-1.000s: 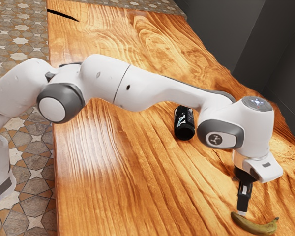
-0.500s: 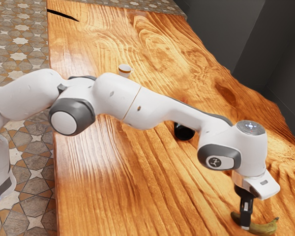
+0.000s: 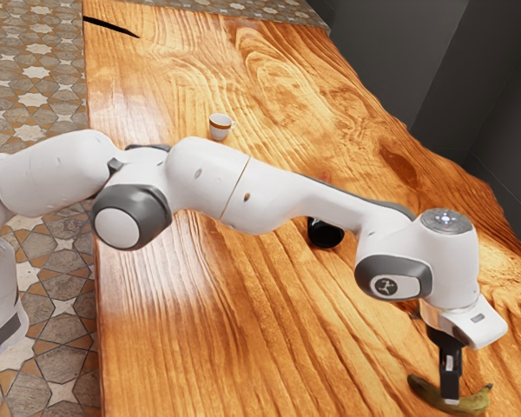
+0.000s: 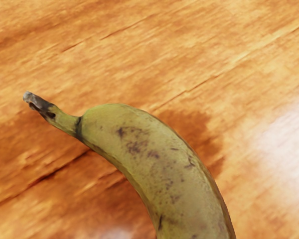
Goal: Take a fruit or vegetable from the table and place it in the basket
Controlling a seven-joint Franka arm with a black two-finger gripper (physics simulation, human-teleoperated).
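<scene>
Banana [image 4: 162, 167] on desk [image 3: 243, 304], midsection at our hand's [image 3: 451, 400] tip; long axis runs exterior view's left to right. Hand clenched or released: we cannot tell.

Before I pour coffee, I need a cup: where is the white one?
In the exterior view's left half, the white cup stands on the table, pictured just above the arm.

On my screen I count three things on one wooden table [image 3: 208, 339]: one banana [image 3: 478, 403] at the exterior view's lower right, one white banded cup [image 3: 220, 128] left of upper centre, and one black can [image 3: 326, 234], partly hidden behind my one arm [image 3: 273, 195], right of centre. My wrist view has one banana.
</scene>
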